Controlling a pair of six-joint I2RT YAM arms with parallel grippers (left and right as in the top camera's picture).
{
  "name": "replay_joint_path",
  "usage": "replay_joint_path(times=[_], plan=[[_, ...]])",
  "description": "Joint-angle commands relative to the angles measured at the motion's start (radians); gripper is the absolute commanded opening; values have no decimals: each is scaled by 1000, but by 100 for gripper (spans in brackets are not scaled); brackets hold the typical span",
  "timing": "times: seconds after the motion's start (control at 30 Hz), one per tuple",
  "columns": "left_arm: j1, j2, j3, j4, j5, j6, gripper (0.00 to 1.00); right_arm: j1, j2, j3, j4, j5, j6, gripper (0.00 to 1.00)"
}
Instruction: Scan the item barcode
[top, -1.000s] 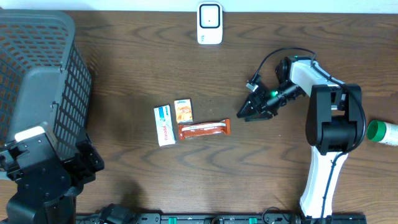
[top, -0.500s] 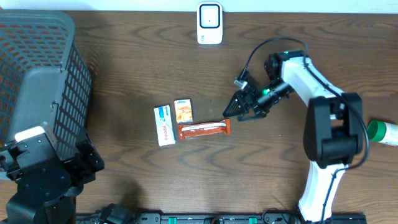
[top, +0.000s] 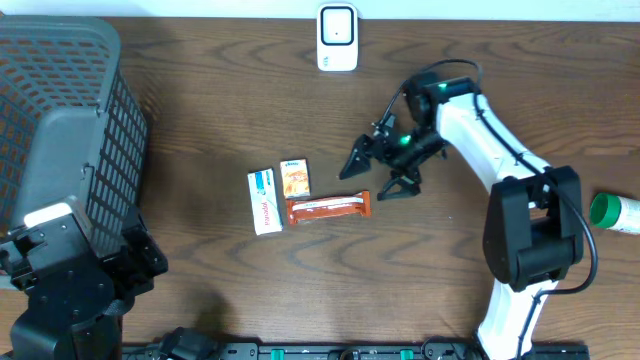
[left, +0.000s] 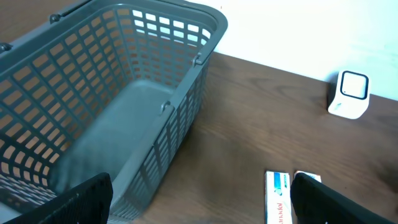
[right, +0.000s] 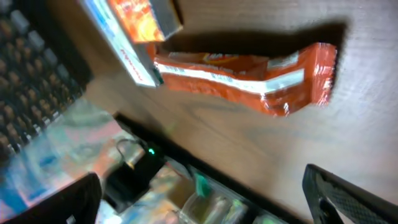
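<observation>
Snack bar (top: 328, 207) in an orange wrapper is lying flat near the middle of the dark wooden table (top: 200, 90), long side running from nine to three o'clock, and nothing is gripping it. Just off its right end, at about two o'clock from it, the right gripper (top: 364, 184) is hovering with its two black fingers spread wide and nothing between them. In the wrist view, the bar (right: 249, 78) is filling the space ahead of those fingers (right: 348, 193). Just beside the bar's left end, at nine o'clock, a white box (top: 264, 201) with blue and red print is lying, and a small orange box (top: 294, 178) is sitting at eleven o'clock, close against the white one. The white barcode scanner (top: 338, 38) is standing at the table's twelve o'clock edge, well apart from the bar. A grey basket (top: 60, 120) is taking up the ten o'clock corner, and a green-capped bottle (top: 615, 212) is lying at the three o'clock edge. Down at eight o'clock the left gripper (left: 200, 190) is waiting beside the basket – jaws wide, holding nothing.
</observation>
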Motion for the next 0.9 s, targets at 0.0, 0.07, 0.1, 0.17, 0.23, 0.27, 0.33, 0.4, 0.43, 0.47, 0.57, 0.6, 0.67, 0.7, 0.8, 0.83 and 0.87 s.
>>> replay_joint_path(times=[0.0, 0.07, 0.1, 0.17, 0.23, 0.27, 0.33, 0.4, 0.43, 0.47, 0.57, 0.6, 0.67, 0.7, 0.8, 0.83, 0.87], plan=[[4, -2, 9, 1, -9, -6, 91, 77, -10, 2, 7, 168, 460, 99], [4, -2, 9, 1, -9, -6, 91, 130, -10, 2, 24, 293, 643, 99], [4, -2, 9, 1, -9, -6, 92, 153, -10, 2, 33, 331, 712, 99], [4, -2, 9, 1, -9, -6, 91, 188, -10, 2, 46, 352, 831, 99], [4, -2, 9, 1, -9, -6, 91, 222, -6, 2, 69, 353, 950, 99], [4, -2, 9, 1, -9, -6, 91, 234, -5, 2, 74, 359, 996, 99], [4, -2, 9, 2, -9, -6, 91, 261, 2, 2, 76, 371, 1117, 99], [4, -2, 9, 2, -9, -6, 92, 280, 9, 0, 81, 393, 1200, 99], [4, -2, 9, 2, -9, -6, 91, 288, 13, -1, 82, 411, 1238, 99], [4, -2, 9, 1, -9, -6, 92, 294, 15, -1, 84, 430, 1265, 99], [4, -2, 9, 1, -9, -6, 92, 304, 26, -1, 110, 472, 1281, 99], [4, -2, 9, 2, -9, -6, 91, 305, 35, -1, 121, 482, 1281, 99], [4, -2, 9, 1, -9, -6, 91, 305, 55, -1, 126, 495, 1289, 98], [4, -2, 9, 2, -9, -6, 91, 305, 68, -1, 127, 497, 1288, 98], [4, -2, 9, 1, -9, -6, 91, 300, 127, -1, 138, 492, 1275, 97], [4, -2, 9, 1, -9, -6, 91, 300, 145, -1, 153, 492, 1257, 96], [4, -2, 9, 2, -9, -6, 91, 300, 158, -1, 171, 493, 1236, 96]])
